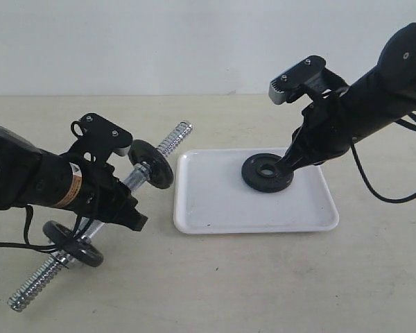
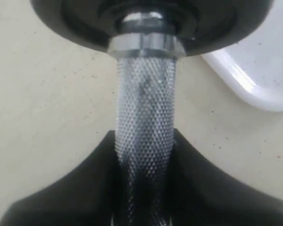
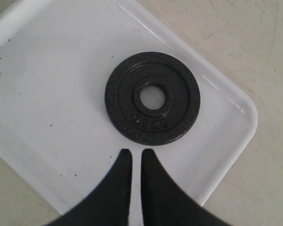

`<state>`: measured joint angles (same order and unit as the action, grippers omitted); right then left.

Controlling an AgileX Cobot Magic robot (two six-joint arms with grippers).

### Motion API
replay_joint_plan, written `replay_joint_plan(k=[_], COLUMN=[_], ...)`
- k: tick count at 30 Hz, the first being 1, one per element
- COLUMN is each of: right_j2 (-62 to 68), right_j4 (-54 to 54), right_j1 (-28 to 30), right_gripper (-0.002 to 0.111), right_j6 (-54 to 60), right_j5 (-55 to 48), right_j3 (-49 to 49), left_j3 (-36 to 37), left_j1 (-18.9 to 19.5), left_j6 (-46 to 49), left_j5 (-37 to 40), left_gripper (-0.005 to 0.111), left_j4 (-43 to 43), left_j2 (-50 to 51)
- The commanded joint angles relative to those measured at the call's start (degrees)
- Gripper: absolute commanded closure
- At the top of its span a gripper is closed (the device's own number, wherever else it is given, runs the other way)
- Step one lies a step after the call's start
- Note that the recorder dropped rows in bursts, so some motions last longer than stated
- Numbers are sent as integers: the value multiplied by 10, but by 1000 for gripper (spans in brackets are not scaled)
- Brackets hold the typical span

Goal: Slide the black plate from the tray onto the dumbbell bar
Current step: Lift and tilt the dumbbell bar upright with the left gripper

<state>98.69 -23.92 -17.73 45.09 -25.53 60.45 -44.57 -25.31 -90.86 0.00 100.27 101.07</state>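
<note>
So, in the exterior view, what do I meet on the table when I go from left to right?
Lower disc on the dumbbell bar, upper disc, black plate in the tray, right arm.

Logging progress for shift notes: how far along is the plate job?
Done: left gripper clamps the dumbbell bar. In hand: right gripper, shut, poised beside the black plate. Left: plate lies flat in the tray, ungrasped, not on the bar.

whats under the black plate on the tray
The black plate lies flat on the white tray; white tray floor shows through its centre hole. What is directly beneath the metal ring is the tray.
</note>
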Motion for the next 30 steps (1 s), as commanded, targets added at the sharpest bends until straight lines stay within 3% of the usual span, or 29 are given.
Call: replay_joint_plan(k=[1,30], right_j2=[0,0], right_j4=[4,3], right_j1=[0,0], right_gripper=[104,104], right_j6=[5,5], right_j5=[6,13], right_j3=[2,2], left_j3=[-10,27], left_j1=[0,0], left_j6=[-7,-22], left_j5=[13,50], left_gripper=[102,102], left_j4=[-3,-3], left_j2=[-51,-160])
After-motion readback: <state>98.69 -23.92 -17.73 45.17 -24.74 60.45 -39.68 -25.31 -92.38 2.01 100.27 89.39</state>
